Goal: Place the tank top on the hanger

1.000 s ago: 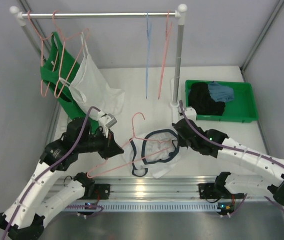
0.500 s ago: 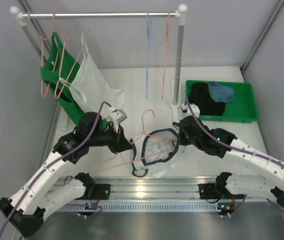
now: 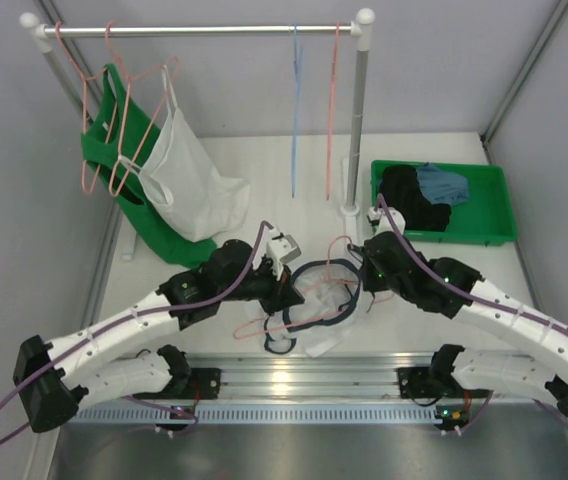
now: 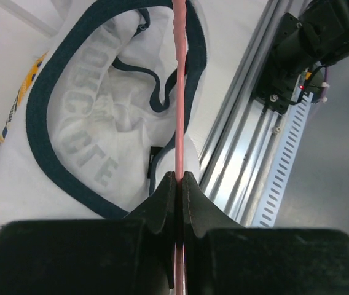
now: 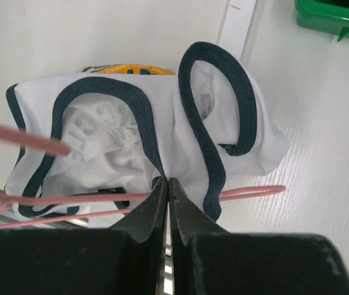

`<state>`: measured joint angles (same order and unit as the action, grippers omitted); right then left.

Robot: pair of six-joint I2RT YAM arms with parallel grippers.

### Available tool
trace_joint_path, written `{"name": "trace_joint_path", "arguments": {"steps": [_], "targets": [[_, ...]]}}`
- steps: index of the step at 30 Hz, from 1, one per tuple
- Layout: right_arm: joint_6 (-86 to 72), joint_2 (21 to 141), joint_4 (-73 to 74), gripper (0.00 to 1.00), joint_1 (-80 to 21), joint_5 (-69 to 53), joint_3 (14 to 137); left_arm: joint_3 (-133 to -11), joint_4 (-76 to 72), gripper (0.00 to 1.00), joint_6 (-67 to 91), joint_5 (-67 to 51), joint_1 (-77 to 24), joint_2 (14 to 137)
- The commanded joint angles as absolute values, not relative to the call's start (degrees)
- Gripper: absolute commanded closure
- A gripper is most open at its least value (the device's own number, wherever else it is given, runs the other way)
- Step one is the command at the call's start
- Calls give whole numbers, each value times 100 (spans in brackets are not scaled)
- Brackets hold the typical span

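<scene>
One tank top [image 3: 316, 308] lies crumpled on the bench [image 3: 424, 150], near its front edge and about midway between the two arms. Its navy-trimmed neck opening gapes upward and the lettered print shows through from inside.

The right claw [image 5: 167, 184] is pressed together on the navy trim where a strap meets the body, holding that edge up so the opening stays wide. The pink hanger [image 4: 179, 92] is pinched in the left claw [image 4: 179, 181], whose jaws are closed tight on the thin wire. The wire runs straight out over the neck opening.

Compared with a second ago, the left arm has swung right and carried the hanger with it. The hanger then lay mostly to the left of the garment, and now its wire crosses the top and its hook sits close to the right claw. The right claw has hardly moved.

I judge that the threading step has begun, with one shoulder of the hanger being fed toward the opening. Whether the wire is already inside the fabric or only lying across it, the views do not settle.

Farther back, a rail [image 3: 204, 30] carries other hangers and tops, and a green tray [image 3: 494, 190] sits far right.
</scene>
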<state>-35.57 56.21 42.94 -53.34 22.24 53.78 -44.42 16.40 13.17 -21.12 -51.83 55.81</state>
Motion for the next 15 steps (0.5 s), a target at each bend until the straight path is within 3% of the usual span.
{"name": "trace_joint_path", "arguments": {"steps": [1,15], "targets": [[-3551,5432,4386,100,-5282,2188,5678,-4158,47,100,1178,-1679,-5299,5730],[-3665,5256,4702,99,-5273,2496,5827,-3727,-2047,100,1327,-1837,-5449,6688]]}}
